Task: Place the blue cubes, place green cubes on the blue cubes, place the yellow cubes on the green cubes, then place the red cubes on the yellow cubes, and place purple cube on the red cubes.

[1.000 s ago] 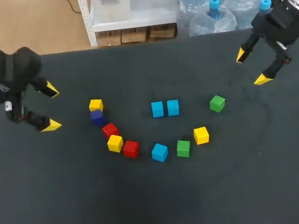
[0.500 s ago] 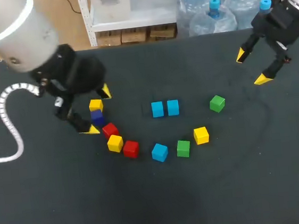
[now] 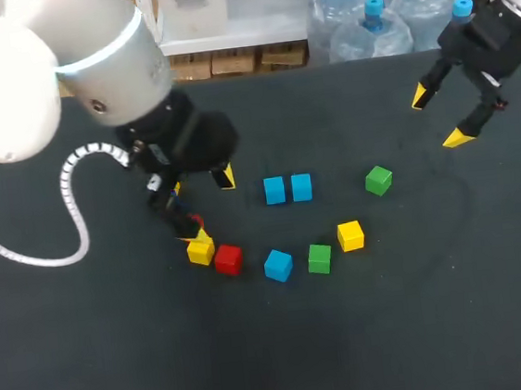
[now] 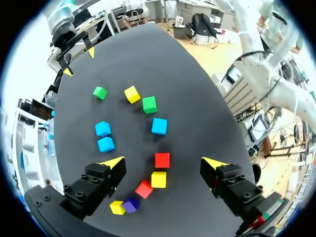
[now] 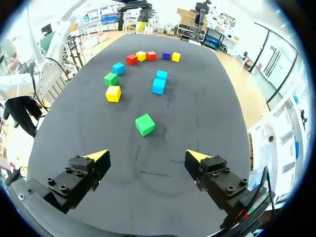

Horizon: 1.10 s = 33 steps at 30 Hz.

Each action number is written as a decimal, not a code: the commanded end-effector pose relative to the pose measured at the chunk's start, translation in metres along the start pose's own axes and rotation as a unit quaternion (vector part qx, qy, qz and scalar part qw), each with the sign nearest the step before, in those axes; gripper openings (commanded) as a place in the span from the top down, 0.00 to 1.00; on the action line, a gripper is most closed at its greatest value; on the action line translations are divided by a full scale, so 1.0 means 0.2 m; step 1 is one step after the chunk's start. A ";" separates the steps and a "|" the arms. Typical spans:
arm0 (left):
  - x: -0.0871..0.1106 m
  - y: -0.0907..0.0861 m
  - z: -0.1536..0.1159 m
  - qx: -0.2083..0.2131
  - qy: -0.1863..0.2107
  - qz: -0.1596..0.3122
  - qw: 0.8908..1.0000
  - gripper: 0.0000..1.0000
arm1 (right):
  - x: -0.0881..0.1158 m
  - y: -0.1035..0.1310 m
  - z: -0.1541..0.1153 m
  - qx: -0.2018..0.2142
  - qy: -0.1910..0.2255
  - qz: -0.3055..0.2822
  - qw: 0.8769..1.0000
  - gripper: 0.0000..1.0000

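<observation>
Blue cube (image 3: 278, 265) likely next | left gripper (image 3: 210, 205) spread, right gripper (image 3: 440, 117) spread | centre jaws squarely before closing

Left gripper (image 3: 211, 205), fingers wide apart, hangs over the crowded end of the row. A red cube (image 4: 162, 160), a yellow cube (image 4: 158, 179) and a second red cube (image 4: 144, 188) sit close together between its fingers, with no lane among them. The paired blue cubes (image 3: 275, 191) stand just beside each other. The far green cube (image 3: 379, 180) stands well apart, open on every side. Right gripper (image 3: 440, 117), fingers apart, hangs over bare table (image 3: 260, 363).
</observation>
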<state>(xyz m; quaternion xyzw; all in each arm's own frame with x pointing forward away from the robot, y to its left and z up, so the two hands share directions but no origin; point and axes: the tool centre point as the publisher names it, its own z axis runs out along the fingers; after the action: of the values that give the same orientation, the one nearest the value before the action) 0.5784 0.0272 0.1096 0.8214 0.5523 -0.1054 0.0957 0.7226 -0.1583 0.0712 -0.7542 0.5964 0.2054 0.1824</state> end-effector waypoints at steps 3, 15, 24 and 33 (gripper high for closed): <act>-0.03 0.00 0.09 0.004 0.004 -0.006 1.000 0.00 | 0.00 0.00 0.00 0.000 -0.001 0.000 1.000 0.00; -0.10 -0.01 0.31 0.014 0.010 0.020 1.000 0.00 | 0.00 0.00 0.00 0.000 -0.001 0.000 1.000 0.00; -0.14 0.02 0.44 0.027 0.018 0.028 0.999 0.00 | 0.00 0.00 0.00 0.000 -0.001 0.000 1.000 0.00; -0.16 0.04 0.52 0.039 0.021 0.034 0.998 0.00 | 0.00 0.00 0.00 0.000 -0.001 0.000 1.000 0.00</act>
<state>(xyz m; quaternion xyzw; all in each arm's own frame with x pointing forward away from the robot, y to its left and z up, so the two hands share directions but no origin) 0.5620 -0.0280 0.0237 0.8435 0.5233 -0.1040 0.0626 0.7227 -0.1583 0.0712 -0.7542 0.5964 0.2054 0.1824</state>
